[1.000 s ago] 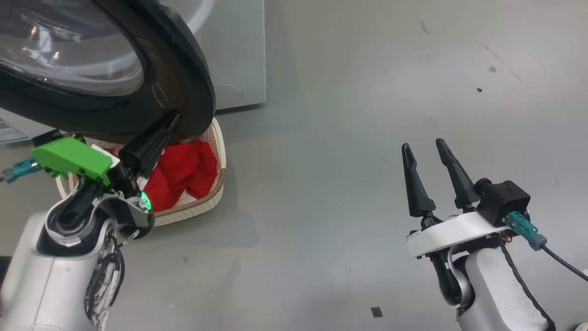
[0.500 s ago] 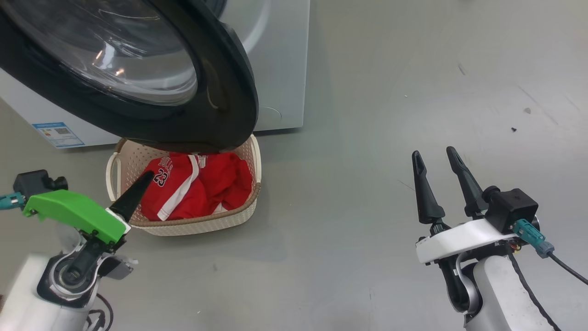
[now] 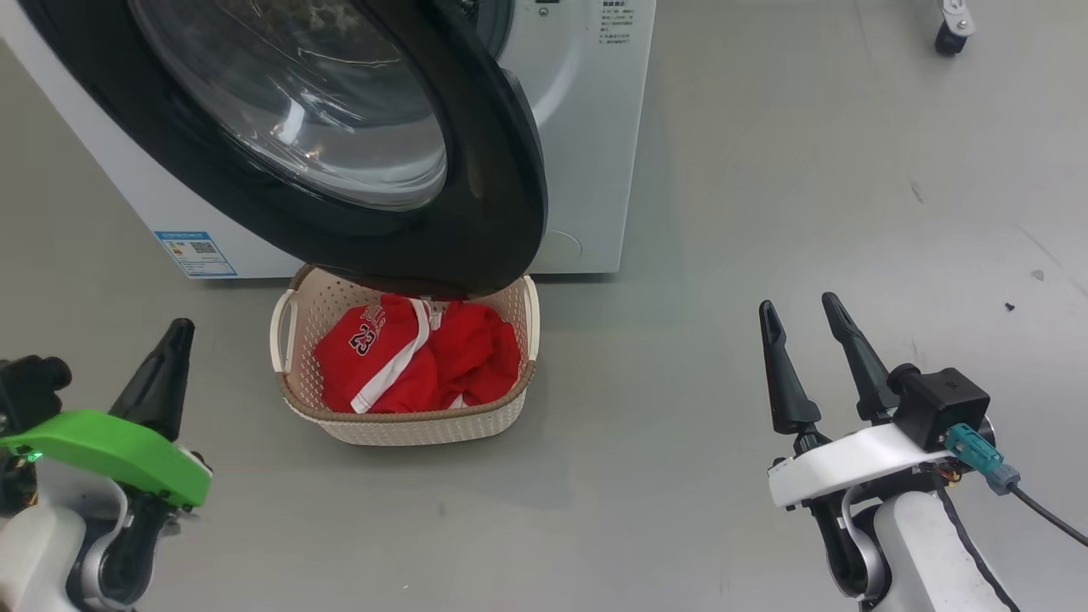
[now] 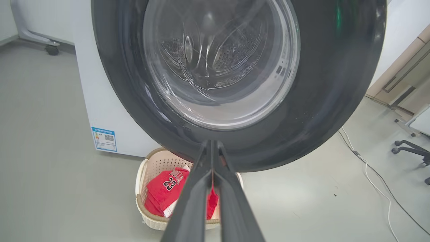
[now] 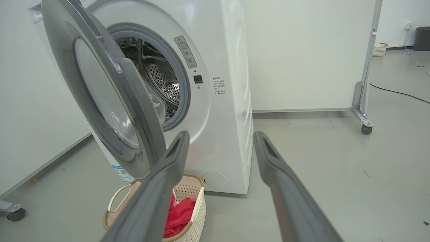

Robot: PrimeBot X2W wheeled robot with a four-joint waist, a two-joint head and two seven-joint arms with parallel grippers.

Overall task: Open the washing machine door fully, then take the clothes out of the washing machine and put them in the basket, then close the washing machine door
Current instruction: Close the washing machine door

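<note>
Basket (image 3: 408,429) low in the middle of the head view, and the clothes (image 3: 408,365) are in it: red with white trim, a black 23 (image 3: 360,340) readable on the left one. The washing machine door (image 3: 501,195) stands partly open, filling the upper left, its lower rim hanging over the basket's far edge. The washing machine (image 3: 586,153) is white behind it, with a blue label sticker (image 3: 195,253) at its lower corner, print too small to read.

The left gripper (image 3: 178,333) is at lower left, jaws pressed together with nothing in them, well apart from door and basket. The right gripper (image 3: 798,304) is at lower right, jaws spread wide, holding nothing.

The left wrist view looks straight at the door's glass, closed jaws rising up the middle, and adds a white cable (image 4: 369,171) and a chair base (image 4: 411,149) at the right edge. The right wrist view adds the door seen nearly edge-on, swung out from the front. There too are the steel drum (image 5: 158,80), the grey gasket (image 5: 186,97), an unreadable warning sticker (image 5: 185,52) and a wheeled partition (image 5: 302,50) at right.

Against a second ago, the head camera has moved, so machine and basket sit further right in the frame. The left gripper was up at the door's lower rim then and is clear of it now. The right gripper is wide open as before.
</note>
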